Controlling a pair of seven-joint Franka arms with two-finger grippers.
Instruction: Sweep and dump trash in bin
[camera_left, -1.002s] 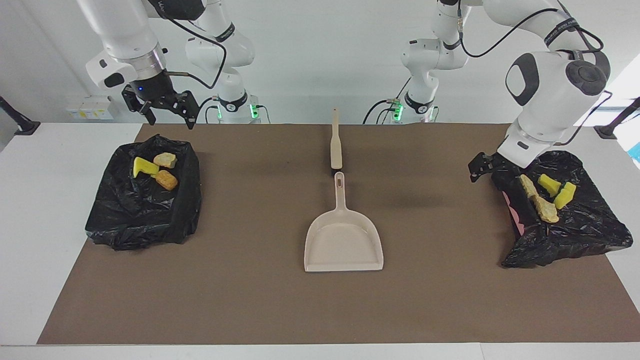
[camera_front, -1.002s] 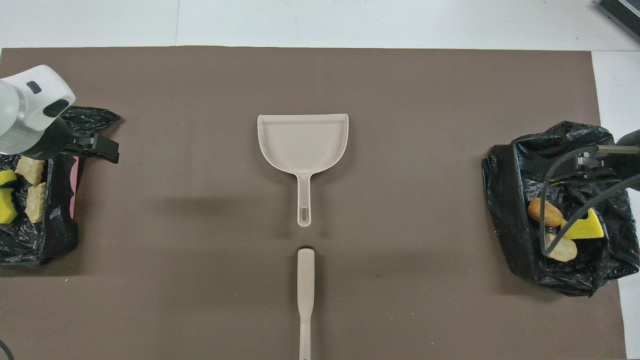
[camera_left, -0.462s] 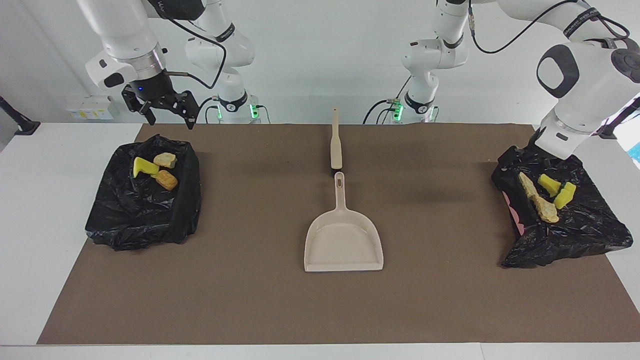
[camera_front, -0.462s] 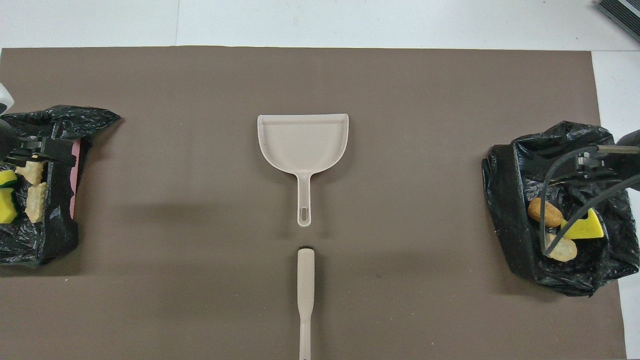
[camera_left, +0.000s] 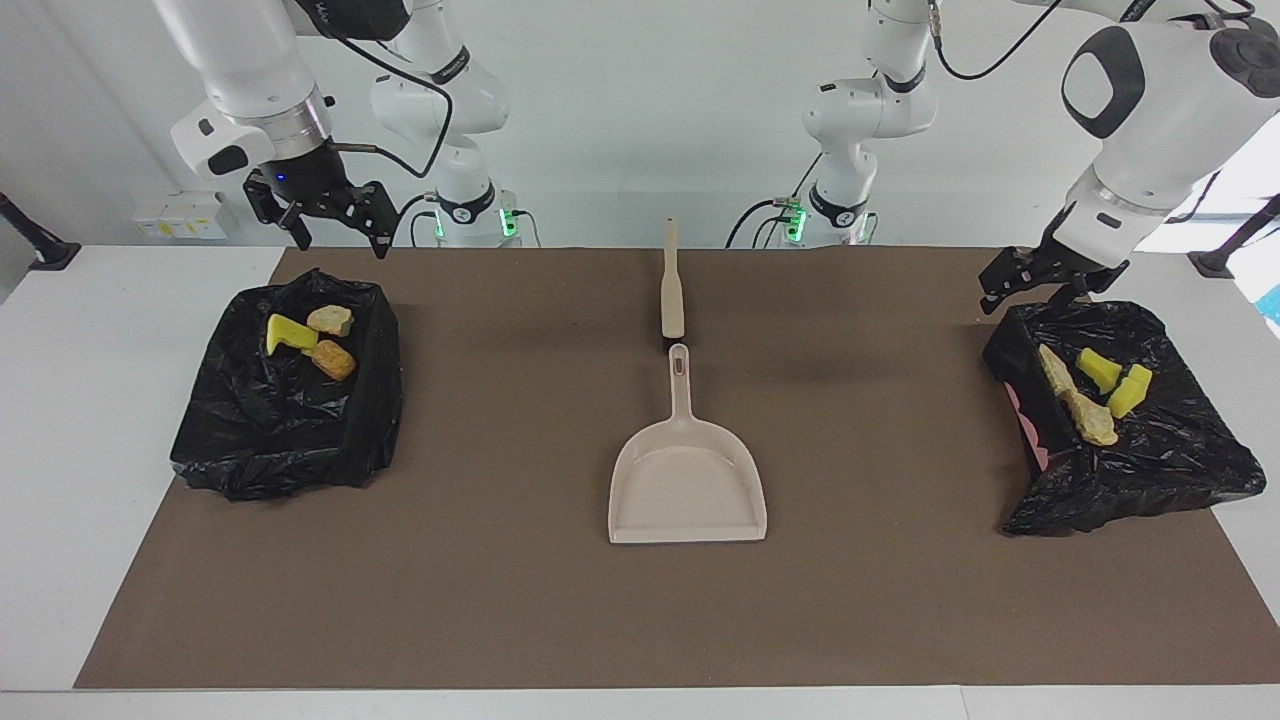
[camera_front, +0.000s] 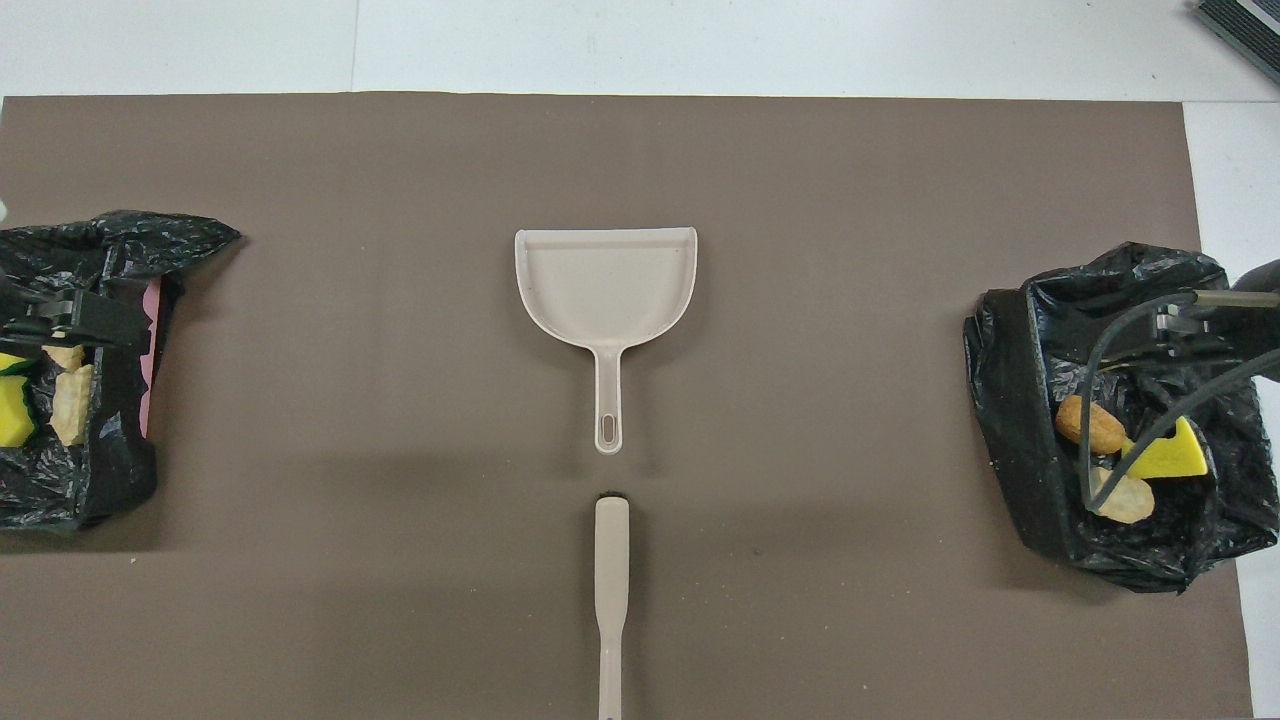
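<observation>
The trash lies in two black-lined bins. In the bin (camera_left: 250, 450) (camera_front: 1020, 400) at the right arm's end are a yellow piece (camera_left: 288, 332) (camera_front: 1170, 455), a tan lump (camera_left: 330, 320) and an orange lump (camera_left: 333, 360) (camera_front: 1090, 425). The bin (camera_left: 1150, 470) (camera_front: 100, 480) at the left arm's end holds tan lumps (camera_left: 1075, 400) (camera_front: 70, 405) and yellow pieces (camera_left: 1098, 368). My right gripper (camera_left: 340, 238) (camera_front: 1190, 325) hangs open and empty over its bin. Above the other bin, my left gripper (camera_left: 1025, 285) (camera_front: 70, 318) is open and empty.
A beige dustpan (camera_left: 687, 480) (camera_front: 605, 290) lies flat at the middle of the brown mat, handle toward the robots. A beige brush handle (camera_left: 672, 285) (camera_front: 611, 580) lies in line with it, nearer to the robots. White table surrounds the mat.
My left gripper has risen from beside its bin's inner wall to above the bin. The right arm, the trash, the dustpan and the brush have not moved.
</observation>
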